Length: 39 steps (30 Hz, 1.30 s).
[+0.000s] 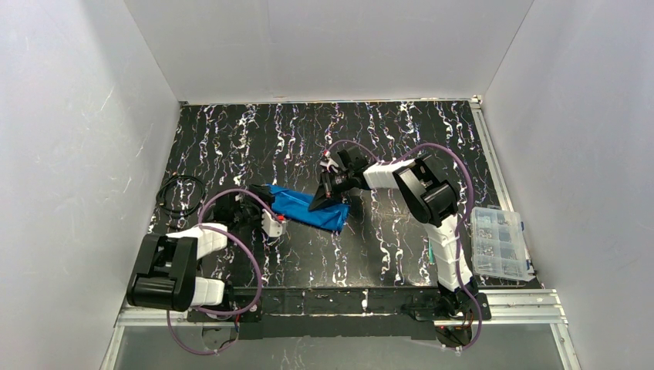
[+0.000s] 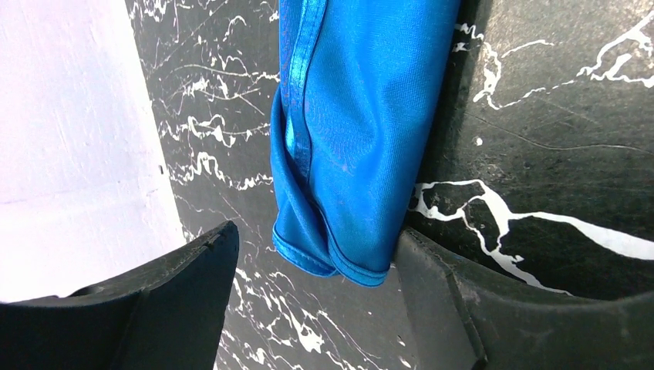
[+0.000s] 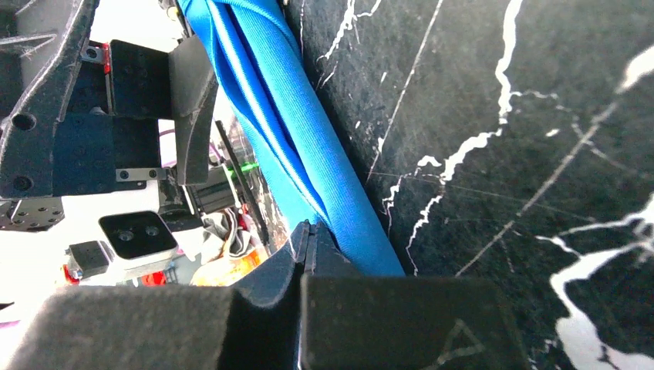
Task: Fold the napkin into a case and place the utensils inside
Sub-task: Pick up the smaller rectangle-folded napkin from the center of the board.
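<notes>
Folding stage. The napkin (image 1: 306, 206), a narrow strip at table centre, is pinched near its middle by the right gripper (image 3: 310, 247). The left gripper (image 2: 316, 231) stands open astride its left end and probably must close next.

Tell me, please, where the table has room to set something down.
The table is bare along the back wall and between the napkin and the arm bases. Crowded: left tool and right tool at the napkin, black cable left, plastic box right.

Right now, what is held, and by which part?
Left gripper: open astride an end of the napkin, holding nothing. Right gripper: shut at its folded edge; whether it pinches cloth cannot be told.
</notes>
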{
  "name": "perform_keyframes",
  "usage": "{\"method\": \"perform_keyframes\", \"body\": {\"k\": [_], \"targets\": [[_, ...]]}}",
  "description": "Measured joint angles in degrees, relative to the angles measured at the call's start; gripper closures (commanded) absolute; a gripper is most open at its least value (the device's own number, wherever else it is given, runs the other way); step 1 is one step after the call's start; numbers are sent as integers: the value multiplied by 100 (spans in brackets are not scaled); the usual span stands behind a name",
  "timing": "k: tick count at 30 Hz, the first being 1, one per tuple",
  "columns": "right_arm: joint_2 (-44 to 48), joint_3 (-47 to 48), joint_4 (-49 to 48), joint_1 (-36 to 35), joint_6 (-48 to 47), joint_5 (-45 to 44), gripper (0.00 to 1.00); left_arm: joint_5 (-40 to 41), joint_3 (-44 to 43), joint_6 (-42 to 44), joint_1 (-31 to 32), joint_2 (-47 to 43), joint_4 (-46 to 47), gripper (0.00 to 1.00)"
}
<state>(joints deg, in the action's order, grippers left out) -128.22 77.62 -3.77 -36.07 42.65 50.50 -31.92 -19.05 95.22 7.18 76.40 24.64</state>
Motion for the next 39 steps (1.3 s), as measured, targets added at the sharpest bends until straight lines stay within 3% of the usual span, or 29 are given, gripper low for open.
{"method": "perform_keyframes", "body": {"k": [7,11,20,23,25,26,36,39], "targets": [[2,-92,-103,11,52,28,99,-234,-411,450,0,420,-269,31],[0,-157,-142,11,66,79,99,-343,-577,662,0,647,-321,38],[-4,-214,-234,13,68,140,99,-490,-815,1062,0,1178,-46,44],[-13,-219,-240,26,66,160,99,-498,-822,1152,0,1279,50,65],[-15,-227,-243,42,61,179,99,-494,-813,1209,0,1342,24,95],[-15,-236,-245,44,61,190,99,-481,-807,1217,0,1373,-31,100],[-20,-201,-105,44,-48,240,99,-509,-785,1270,-11,1143,-610,100],[-17,31,363,44,-345,173,92,-520,-785,1276,-11,973,-881,100]]}}
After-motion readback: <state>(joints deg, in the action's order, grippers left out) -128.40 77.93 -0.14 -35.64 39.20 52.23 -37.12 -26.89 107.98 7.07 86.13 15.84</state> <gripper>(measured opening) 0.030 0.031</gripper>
